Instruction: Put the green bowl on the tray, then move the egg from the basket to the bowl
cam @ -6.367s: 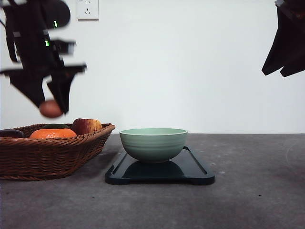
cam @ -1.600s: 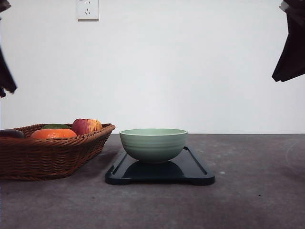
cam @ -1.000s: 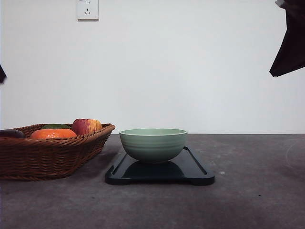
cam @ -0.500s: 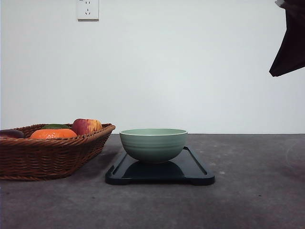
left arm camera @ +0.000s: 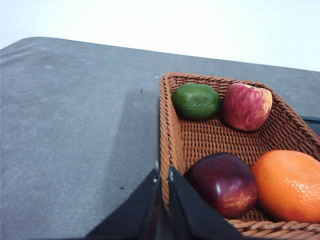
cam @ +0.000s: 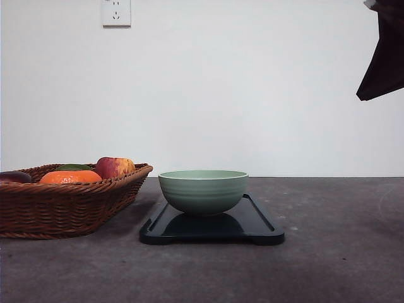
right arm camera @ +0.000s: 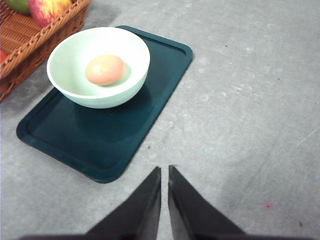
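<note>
- The green bowl (cam: 202, 190) stands upright on the tray (cam: 255, 228) on the grey table (cam: 328, 265); the egg (right arm camera: 105, 69) lies inside it (a little off centre).
- The basket (cam: 66, 208) sits at 9 o'clock from the tray, just beside it, holding an apple (left arm camera: 247, 106), a lime (left arm camera: 196, 101), a dark red fruit (left arm camera: 223, 183) and a tangerine (left arm camera: 288, 185).
- The left gripper (left arm camera: 163, 176) hangs over the basket's rim, fingers pressed almost together, empty.
- The right gripper (right arm camera: 164, 173) hovers above bare table near the tray, equally narrow, holding nothing.
</note>
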Motion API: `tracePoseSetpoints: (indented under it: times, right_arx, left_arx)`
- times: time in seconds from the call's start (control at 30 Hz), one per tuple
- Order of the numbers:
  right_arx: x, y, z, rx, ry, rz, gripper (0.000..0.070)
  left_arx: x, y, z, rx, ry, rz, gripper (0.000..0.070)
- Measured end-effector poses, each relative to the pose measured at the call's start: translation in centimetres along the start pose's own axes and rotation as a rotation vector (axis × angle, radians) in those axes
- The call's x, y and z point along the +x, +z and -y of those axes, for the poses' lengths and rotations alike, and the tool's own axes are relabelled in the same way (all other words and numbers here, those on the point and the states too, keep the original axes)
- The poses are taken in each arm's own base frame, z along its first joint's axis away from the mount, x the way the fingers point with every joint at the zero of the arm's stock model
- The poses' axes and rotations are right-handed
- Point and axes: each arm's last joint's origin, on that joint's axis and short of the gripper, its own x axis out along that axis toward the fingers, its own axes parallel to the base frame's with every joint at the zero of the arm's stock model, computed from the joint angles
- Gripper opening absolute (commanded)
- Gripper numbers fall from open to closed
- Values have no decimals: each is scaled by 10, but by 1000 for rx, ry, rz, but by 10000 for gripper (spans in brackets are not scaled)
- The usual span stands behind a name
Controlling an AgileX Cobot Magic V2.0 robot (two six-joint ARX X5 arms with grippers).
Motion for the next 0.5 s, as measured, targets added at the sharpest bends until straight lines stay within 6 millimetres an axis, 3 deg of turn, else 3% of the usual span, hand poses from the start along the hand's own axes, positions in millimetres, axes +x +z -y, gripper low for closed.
tracePoseSetpoints:
  times: [0.5]
  right_arx:
    - [0, 0, 0, -1, -1, 1, 16]
  left_arx:
    - [0, 0, 0, 0, 0, 0, 23]
